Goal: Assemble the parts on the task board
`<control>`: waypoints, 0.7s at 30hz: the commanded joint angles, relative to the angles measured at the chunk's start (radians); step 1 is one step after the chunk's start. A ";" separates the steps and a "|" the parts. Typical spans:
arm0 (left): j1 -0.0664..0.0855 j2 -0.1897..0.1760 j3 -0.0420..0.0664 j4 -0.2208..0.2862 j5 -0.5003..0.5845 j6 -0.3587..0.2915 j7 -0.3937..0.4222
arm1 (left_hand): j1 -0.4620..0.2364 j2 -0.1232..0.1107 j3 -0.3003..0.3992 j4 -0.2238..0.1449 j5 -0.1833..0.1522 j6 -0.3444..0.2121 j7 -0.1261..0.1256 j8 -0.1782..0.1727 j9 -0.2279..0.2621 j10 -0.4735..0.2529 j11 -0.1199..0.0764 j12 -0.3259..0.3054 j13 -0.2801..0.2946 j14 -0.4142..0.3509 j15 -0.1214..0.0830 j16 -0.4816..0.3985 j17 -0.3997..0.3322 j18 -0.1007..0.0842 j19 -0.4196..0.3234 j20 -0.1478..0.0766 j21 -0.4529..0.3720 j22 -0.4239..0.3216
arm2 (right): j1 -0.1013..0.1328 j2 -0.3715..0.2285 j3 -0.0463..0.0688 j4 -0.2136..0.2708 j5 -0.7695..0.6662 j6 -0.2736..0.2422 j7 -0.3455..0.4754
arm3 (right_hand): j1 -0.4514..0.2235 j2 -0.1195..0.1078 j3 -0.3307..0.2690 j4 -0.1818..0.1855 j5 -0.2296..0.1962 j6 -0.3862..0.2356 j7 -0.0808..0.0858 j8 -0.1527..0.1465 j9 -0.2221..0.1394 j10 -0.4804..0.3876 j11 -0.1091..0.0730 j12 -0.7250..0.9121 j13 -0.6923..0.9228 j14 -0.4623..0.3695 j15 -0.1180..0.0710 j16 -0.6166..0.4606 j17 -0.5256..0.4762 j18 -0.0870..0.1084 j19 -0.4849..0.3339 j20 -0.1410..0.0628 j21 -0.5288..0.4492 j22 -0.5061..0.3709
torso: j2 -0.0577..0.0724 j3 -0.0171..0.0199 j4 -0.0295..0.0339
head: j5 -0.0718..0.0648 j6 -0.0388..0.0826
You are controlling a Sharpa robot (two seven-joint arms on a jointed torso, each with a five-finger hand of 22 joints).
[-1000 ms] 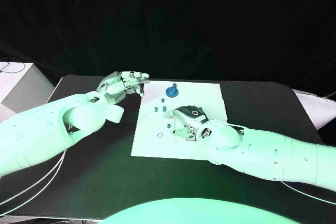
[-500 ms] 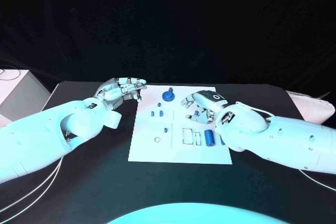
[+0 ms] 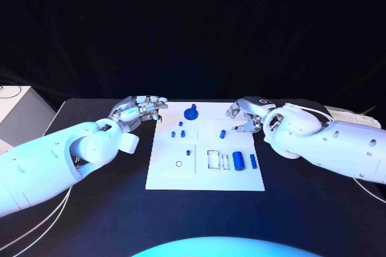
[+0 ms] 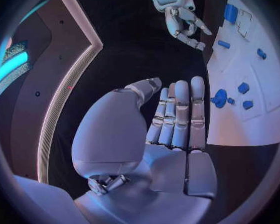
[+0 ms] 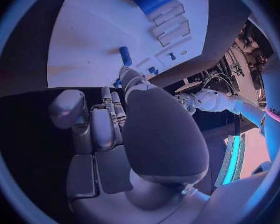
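We see the white task board (image 3: 205, 176) lying in the middle of the black desk (image 3: 96, 212), its near part bare. Just beyond that bare stretch, towards the right side, a thick blue cylinder (image 3: 240, 159) lies flat, with a thinner blue bar (image 3: 253, 161) just beside it on the right and two pale rectangular slots (image 3: 218, 159) to its left. A small ring-shaped recess (image 3: 178, 164) sits on the board's left half, and a small blue peg (image 3: 189, 153) stands a little beyond it. Farther on, another blue peg (image 3: 223, 134) is near the board's middle, and a cluster of little blue pieces (image 3: 178, 132) lies on the left half. At the far edge a round blue knob-like part (image 3: 192, 110) stands on the board.

Our right hand (image 3: 247, 116) hovers at the board's far right edge, fingers curled inward, and we see nothing in it; the right wrist view shows the fingers (image 5: 109, 124) bent over the desk beside the board. Our left hand (image 3: 138, 109) is off the far left corner of the board, fingers loosely curled and close together, holding nothing; in the left wrist view its fingers (image 4: 177, 114) lie side by side, empty, with the round blue part (image 4: 219, 98) close by on the board.
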 commanded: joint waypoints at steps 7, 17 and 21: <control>-0.003 0.001 0.001 0.001 0.008 0.015 0.004 | 0.008 0.000 -0.004 0.001 0.007 -0.005 0.005 -0.001 -0.001 -0.007 -0.002 0.007 0.001 0.001 0.005 -0.004 -0.001 0.015 0.007 0.001 -0.007 -0.001 | -0.012 0.034 -0.003 -0.042 -0.019 0.094 0.021 | -0.004 0.011 -0.015 0.000 0.006 0.005 -0.006 0.007 -0.001 0.004 -0.003 0.007 0.003 0.008 -0.001 0.009 0.002 -0.003 0.005 0.004 -0.001 0.006 | 0.000 -0.0024 0.0036 | 0.000 -0.004; -0.004 0.001 0.001 0.002 0.008 0.017 0.002 | 0.010 0.000 -0.004 0.001 0.007 -0.005 0.005 -0.001 -0.001 -0.008 -0.002 0.008 0.001 0.001 0.005 -0.006 -0.002 0.015 0.008 0.001 -0.009 -0.002 | -0.033 0.071 -0.008 -0.068 -0.024 0.094 0.030 | 0.004 0.022 0.006 -0.001 0.023 0.031 0.007 0.021 0.000 0.039 -0.011 0.026 0.004 0.009 -0.007 0.014 0.003 -0.004 0.010 0.000 0.007 0.018 | -0.001 -0.0034 0.0029 | 0.003 -0.012; -0.004 0.001 0.001 0.002 0.008 0.017 0.002 | 0.010 0.000 -0.004 0.001 0.007 -0.005 0.005 -0.001 -0.001 -0.008 -0.002 0.008 0.001 0.001 0.005 -0.006 -0.002 0.015 0.008 0.001 -0.009 -0.002 | -0.041 0.082 -0.009 -0.073 -0.025 0.095 0.031 | 0.000 0.023 0.027 0.000 0.026 0.051 0.014 0.031 0.001 0.062 -0.015 0.033 0.003 0.009 -0.010 0.016 0.005 -0.005 0.012 -0.004 0.011 0.025 | 0.000 -0.0030 0.0031 | 0.004 -0.014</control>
